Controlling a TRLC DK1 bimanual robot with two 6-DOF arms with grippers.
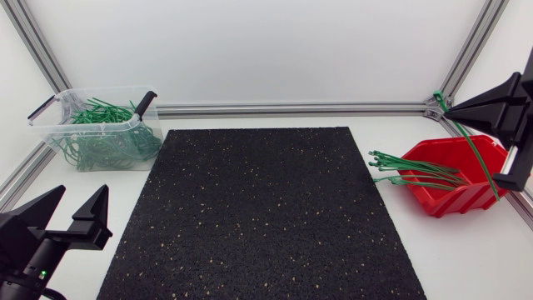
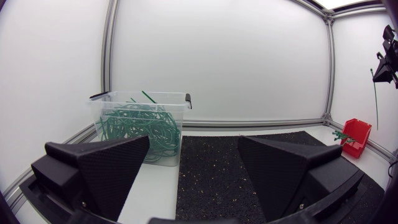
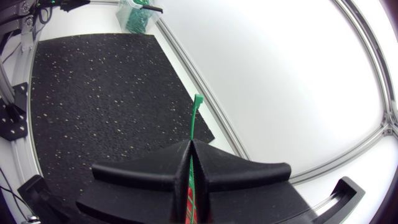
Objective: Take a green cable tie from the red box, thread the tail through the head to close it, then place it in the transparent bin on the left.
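Head view, from the left: a transparent plastic bin (image 1: 52,117) with black handles stands at the table's far left corner. It holds a tangle of closed green cable ties (image 1: 104,137). Nearer the camera, the left gripper (image 1: 83,193) rests over the white table beside the mat's left edge. Its two wedge fingers are spread wide with nothing between them. A black speckled rubber mat (image 1: 266,208) covers the middle of the table.

To the mat's right sits a red plastic box (image 1: 462,200). Loose green cable ties (image 1: 412,171) lie in it, their ends poking out over its left rim. Above the box, the right gripper (image 1: 454,108) is clamped on a single green cable tie (image 1: 475,146), which slants down across the box.

Left wrist view shows the same spread fingers (image 2: 118,168). The bin (image 2: 118,102) is ahead of them, and the box (image 2: 357,127) is far off beyond the mat (image 2: 249,149).

Right wrist view shows the fingers (image 3: 236,171) pressed together on the tie (image 3: 196,115). One end of the tie sticks out past the tips.
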